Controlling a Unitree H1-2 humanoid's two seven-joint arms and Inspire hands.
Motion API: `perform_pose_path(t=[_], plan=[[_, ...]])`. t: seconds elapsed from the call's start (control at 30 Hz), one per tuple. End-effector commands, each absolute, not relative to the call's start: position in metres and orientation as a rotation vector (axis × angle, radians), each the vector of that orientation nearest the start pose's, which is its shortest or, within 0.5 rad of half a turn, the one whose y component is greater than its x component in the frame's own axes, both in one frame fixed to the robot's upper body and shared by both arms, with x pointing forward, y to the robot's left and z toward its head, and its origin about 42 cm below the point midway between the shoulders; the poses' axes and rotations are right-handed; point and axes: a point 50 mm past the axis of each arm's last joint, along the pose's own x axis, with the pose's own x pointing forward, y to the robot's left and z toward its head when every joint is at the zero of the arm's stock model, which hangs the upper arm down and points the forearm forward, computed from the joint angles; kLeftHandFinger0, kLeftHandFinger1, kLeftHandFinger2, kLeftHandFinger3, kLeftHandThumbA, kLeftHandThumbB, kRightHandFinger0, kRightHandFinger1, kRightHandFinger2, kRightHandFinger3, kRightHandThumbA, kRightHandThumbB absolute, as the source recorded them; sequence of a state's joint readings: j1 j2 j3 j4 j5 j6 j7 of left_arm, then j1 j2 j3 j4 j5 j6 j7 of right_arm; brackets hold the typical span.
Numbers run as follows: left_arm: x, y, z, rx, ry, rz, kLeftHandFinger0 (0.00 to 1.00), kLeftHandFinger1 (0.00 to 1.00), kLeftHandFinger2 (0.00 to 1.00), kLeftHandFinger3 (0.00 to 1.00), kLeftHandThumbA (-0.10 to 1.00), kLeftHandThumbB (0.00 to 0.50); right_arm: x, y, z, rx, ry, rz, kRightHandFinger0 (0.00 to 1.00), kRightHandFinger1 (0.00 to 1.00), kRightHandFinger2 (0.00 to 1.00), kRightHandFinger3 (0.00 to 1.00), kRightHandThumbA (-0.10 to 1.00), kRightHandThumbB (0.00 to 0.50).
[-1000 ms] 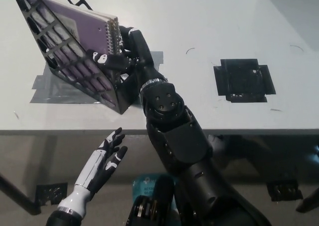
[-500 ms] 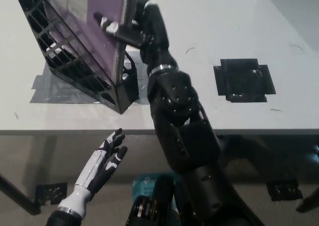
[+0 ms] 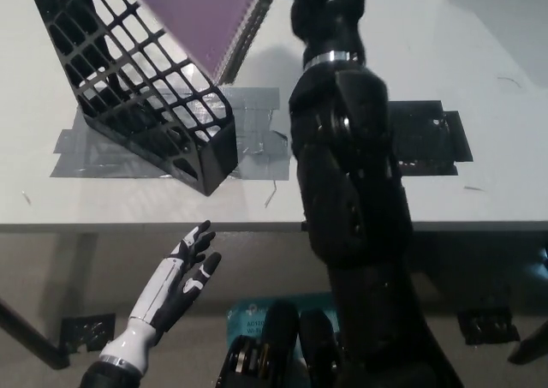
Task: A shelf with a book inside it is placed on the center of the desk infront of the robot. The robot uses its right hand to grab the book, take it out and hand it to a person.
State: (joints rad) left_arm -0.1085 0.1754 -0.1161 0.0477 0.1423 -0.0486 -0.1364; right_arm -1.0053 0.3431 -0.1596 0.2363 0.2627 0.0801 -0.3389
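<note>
Purple book (image 3: 201, 11) held clear above the empty shelf (image 3: 145, 105) at 11 o'clock, right hand's grip hidden off-frame; left hand (image 3: 184, 272) open at 7 o'clock.

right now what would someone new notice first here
The black right arm fills the middle, reaching up and holding the purple book above the black lattice shelf at upper left. The shelf stands on grey tape on the white desk. The white left hand rests open below the desk edge.
</note>
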Motion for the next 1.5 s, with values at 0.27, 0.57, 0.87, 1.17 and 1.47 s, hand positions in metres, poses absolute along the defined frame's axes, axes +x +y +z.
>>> perform_pose_path(t=[0.27,0.57,0.87,1.17,1.47], plan=[[0.309,0.226,0.116,0.353,-0.123,-0.263,1.0,1.0,1.0,1.0,0.91,0.251,0.468,-0.082,0.438,1.195,-0.368,0.075,0.0,0.0,0.0,0.15,0.79,0.0],[0.303,0.229,0.112,0.327,-0.104,-0.24,1.0,1.0,1.0,1.0,0.9,0.28,0.486,-0.121,0.364,1.332,-0.222,-0.069,0.0,0.0,0.0,0.31,0.69,0.0],[0.299,0.228,0.109,0.332,-0.099,-0.237,1.0,1.0,1.0,1.0,0.91,0.274,0.51,-0.115,0.299,1.359,-0.038,-0.17,0.0,0.0,0.0,0.66,0.58,0.0],[0.299,0.231,0.113,0.339,-0.108,-0.234,1.0,1.0,1.0,1.0,0.91,0.266,0.519,-0.094,0.274,1.324,0.024,-0.174,0.0,0.0,0.04,0.65,0.53,0.0],[0.302,0.232,0.114,0.344,-0.111,-0.234,1.0,1.0,1.0,1.0,0.92,0.278,0.518,-0.096,0.27,1.244,-0.047,-0.008,0.77,1.0,1.0,1.0,1.0,0.323]])
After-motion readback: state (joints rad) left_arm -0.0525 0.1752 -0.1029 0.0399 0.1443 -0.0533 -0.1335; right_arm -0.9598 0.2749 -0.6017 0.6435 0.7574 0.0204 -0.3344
